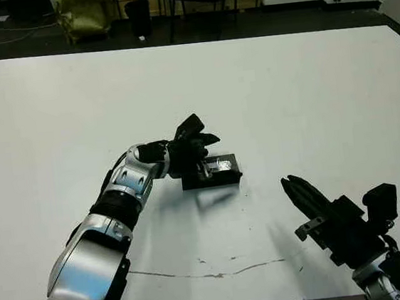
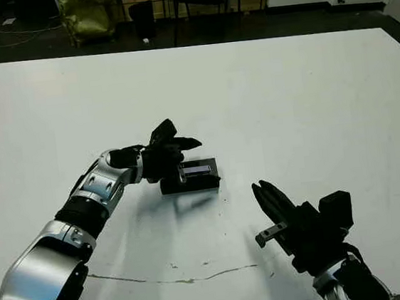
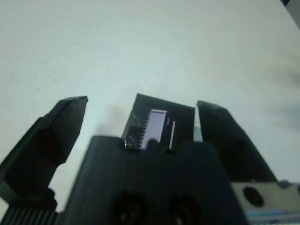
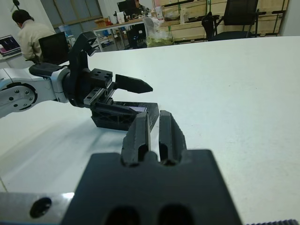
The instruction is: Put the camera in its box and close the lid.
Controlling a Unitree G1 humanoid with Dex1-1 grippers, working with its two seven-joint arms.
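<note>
Left eye view: bare surface [image 1: 308, 88] surrounds the box [image 1: 213, 171]. The left end effector [image 1: 197, 139] gapes over the box's near-left end, gripping nothing. The right end effector [image 1: 295, 187], closed and empty, is near.

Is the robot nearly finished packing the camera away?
Nearly, it seems. No loose camera shows, and the striped lid looks seated on the box. The left gripper sits at the box, jaws open. Left: pulling away, maybe a last press.

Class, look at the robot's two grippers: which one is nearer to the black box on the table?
The left. The left gripper is right at the box, fingers spread over its left end. The right gripper hangs apart from it, toward the table's near right side, fingers together.
</note>
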